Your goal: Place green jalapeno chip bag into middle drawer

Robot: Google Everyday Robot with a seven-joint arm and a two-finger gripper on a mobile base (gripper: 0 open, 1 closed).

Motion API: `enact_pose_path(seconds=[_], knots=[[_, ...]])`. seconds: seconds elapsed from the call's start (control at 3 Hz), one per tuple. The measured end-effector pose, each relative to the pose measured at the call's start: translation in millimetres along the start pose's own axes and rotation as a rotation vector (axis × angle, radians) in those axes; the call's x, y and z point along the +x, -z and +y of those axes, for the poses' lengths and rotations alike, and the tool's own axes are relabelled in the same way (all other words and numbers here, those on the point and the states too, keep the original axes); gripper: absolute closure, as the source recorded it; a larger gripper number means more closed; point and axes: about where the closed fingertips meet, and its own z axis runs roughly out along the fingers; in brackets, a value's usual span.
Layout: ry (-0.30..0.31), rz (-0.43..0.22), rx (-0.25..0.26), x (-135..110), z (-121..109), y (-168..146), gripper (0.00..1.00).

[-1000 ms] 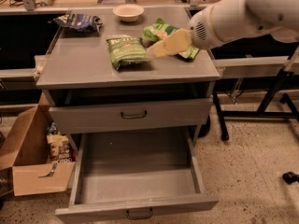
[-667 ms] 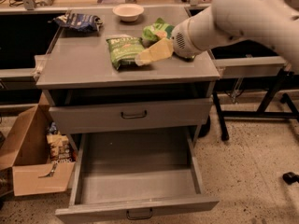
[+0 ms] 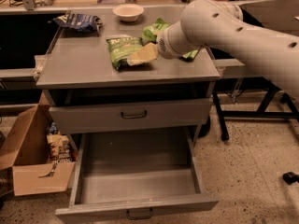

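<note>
Nearest us, the middle drawer (image 3: 135, 190) stands pulled open with its dark curved handle (image 3: 139, 213) at the front. To its left a cardboard box (image 3: 28, 171) sits on the floor. Above, 1 more drawer front (image 3: 133, 114) is closed. On the grey cabinet top (image 3: 79, 64) lies the green jalapeno chip bag (image 3: 120, 48), flat, near the middle. The gripper (image 3: 135, 59) rests over the bag's right edge, reaching in from the right; we cannot tell whether it is open or closed. Behind the arm lies a bright-green bag (image 3: 152, 31). Farther back are a dark blue bag (image 3: 78, 21) at the left and a white bowl (image 3: 128, 11).
</note>
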Motion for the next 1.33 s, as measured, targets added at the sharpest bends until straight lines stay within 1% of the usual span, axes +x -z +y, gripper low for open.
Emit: enact_pose_path(seconds=[0.33,0.67,1.0,1.33], knots=[[0.012,0.015,0.012,-9,2,-32,0.0],[0.017,0.027,0.0,-15,9,-49,0.0],[0.004,0.036,-0.021,-18,16,-63,0.0],[-0.007,0.053,-0.048,-18,24,-78,0.03]])
